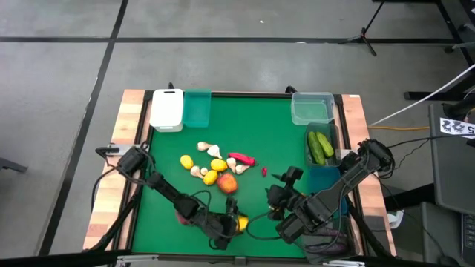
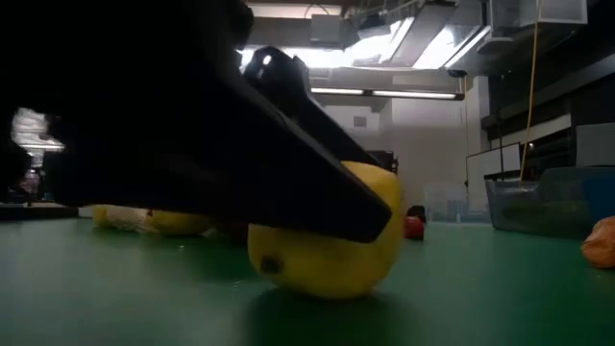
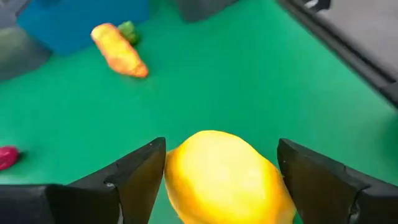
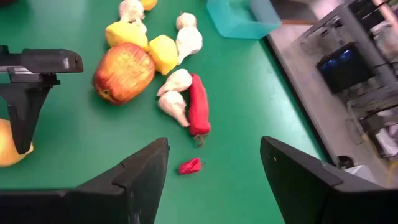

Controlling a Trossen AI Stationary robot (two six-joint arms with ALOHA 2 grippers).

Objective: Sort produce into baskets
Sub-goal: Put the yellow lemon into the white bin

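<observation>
Left gripper (image 3: 221, 180) sits wide open around the lemon (image 3: 224, 177) at the near edge, fingers flanking it, not pinching.

Green mat (image 1: 252, 126) on wooden table (image 1: 130, 119) — grey floor (image 1: 59, 74).

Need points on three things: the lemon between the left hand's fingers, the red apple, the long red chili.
lemon (image 3: 224, 177): left wrist view, middle of its yellow skin, between the fingers.
red apple (image 4: 124, 72): right wrist view, centre of its rounded side.
long red chili (image 4: 199, 106): right wrist view, mid-length on its body.
</observation>
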